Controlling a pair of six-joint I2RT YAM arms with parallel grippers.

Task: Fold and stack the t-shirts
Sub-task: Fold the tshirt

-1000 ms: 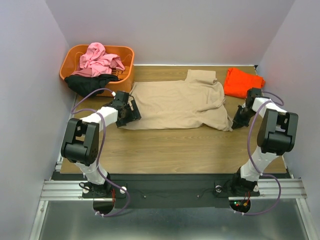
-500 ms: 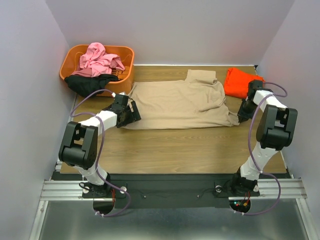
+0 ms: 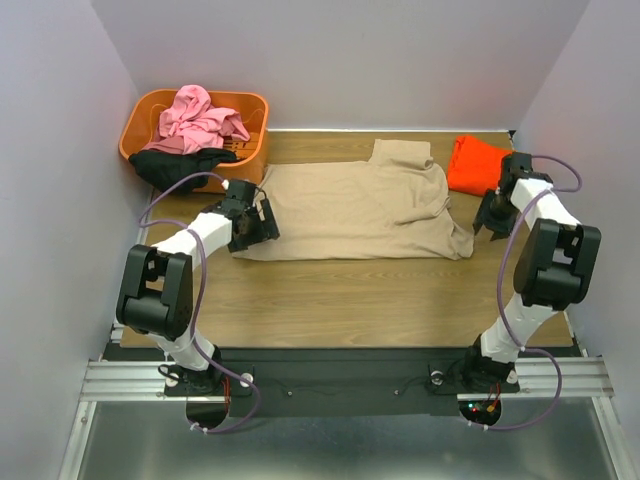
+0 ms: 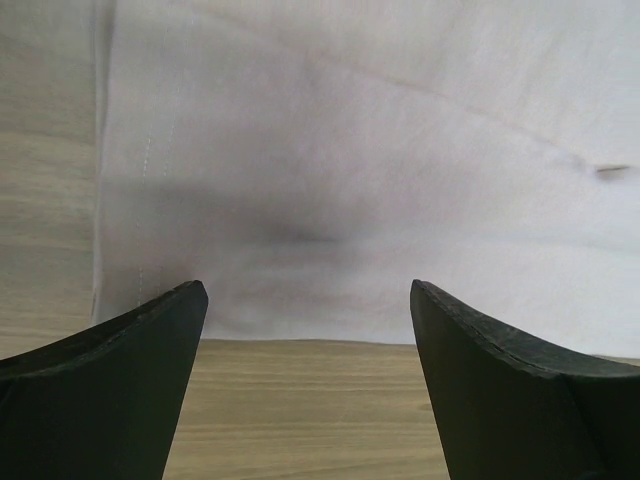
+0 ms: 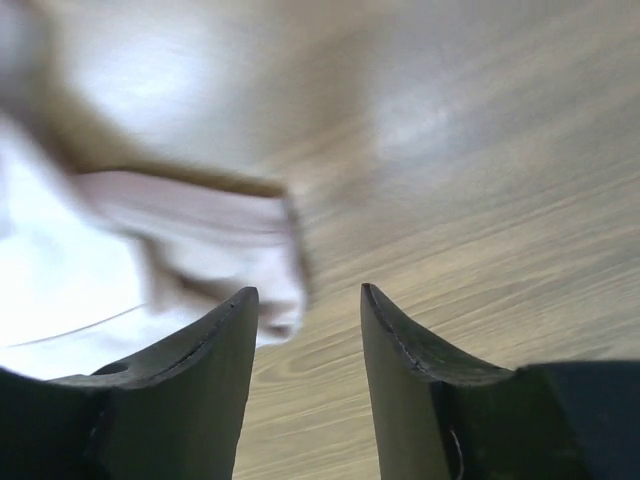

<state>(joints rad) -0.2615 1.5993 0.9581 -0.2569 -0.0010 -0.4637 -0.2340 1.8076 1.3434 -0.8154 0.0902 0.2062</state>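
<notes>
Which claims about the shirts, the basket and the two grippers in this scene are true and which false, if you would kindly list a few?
1. The tan t-shirt lies spread on the table. True.
2. The orange-red t-shirt is in the basket. False: it lies on the table's far right.
3. The left gripper is shut on the tan t-shirt. False: its jaws stand open at the shirt's left edge.
4. A pink t-shirt is in the basket. True.
5. The right gripper has its jaws apart by the tan t-shirt's right corner. True.
</notes>
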